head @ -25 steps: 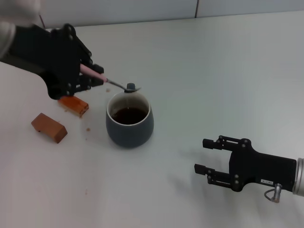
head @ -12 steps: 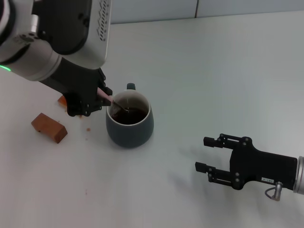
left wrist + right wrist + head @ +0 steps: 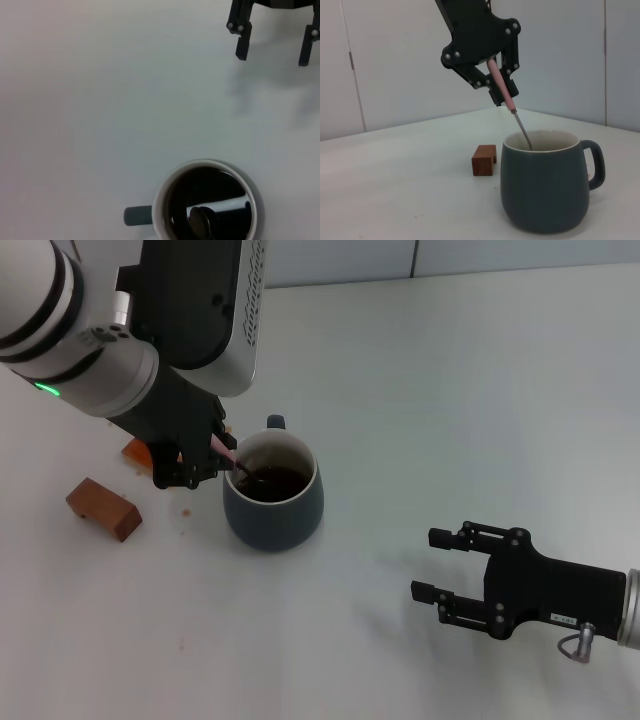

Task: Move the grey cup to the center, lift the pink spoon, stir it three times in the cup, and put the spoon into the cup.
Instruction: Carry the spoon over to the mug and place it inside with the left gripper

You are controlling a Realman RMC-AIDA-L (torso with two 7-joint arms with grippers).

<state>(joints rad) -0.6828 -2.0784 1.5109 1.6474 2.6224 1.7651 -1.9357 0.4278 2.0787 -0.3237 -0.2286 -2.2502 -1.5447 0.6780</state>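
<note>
The grey cup [image 3: 273,502] stands near the table's middle with dark liquid inside; the right wrist view also takes in the cup [image 3: 545,191], and the cup [image 3: 205,210] shows from above in the left wrist view. My left gripper [image 3: 205,452] hangs just left of the cup's rim, shut on the pink spoon [image 3: 226,451]. Its pink handle [image 3: 500,85] slants down and the metal neck dips inside the rim. The spoon's bowl [image 3: 201,222] sits in the liquid. My right gripper [image 3: 440,565] rests open at the front right, away from the cup.
A brown block [image 3: 103,509] lies left of the cup, and another one [image 3: 138,453] is partly hidden behind my left arm. The same kind of block [image 3: 484,160] shows beyond the cup in the right wrist view. Small specks dot the table near the blocks.
My left gripper swung in and down toward the cup, carrying the spoon from above the rim into the liquid. The right arm has not moved.
</note>
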